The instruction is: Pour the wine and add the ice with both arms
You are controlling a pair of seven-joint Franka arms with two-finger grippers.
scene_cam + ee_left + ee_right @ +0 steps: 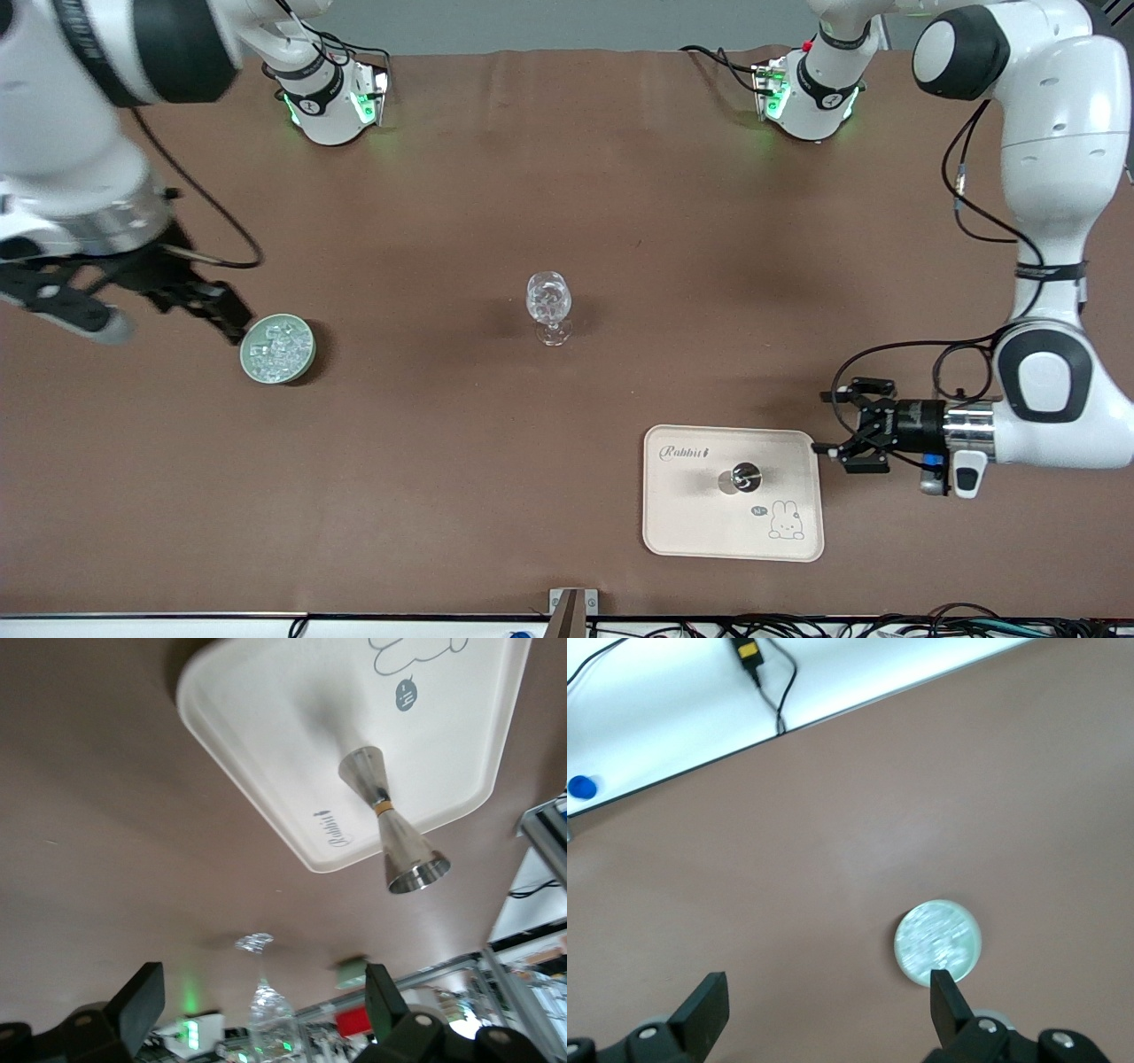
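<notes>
Silver measure (742,478) stands upright on the cream tray (682,523), just off my left gripper (842,436), which hangs at the tray's edge, fingers apart, nothing held. Ice cubes (278,347) heaped in the green dish (251,368), well below my right gripper (226,321), which is high over the table, fingers apart, also empty. Stemmed glass (549,306) stands mid-table, between my two grippers, well apart from both.
</notes>
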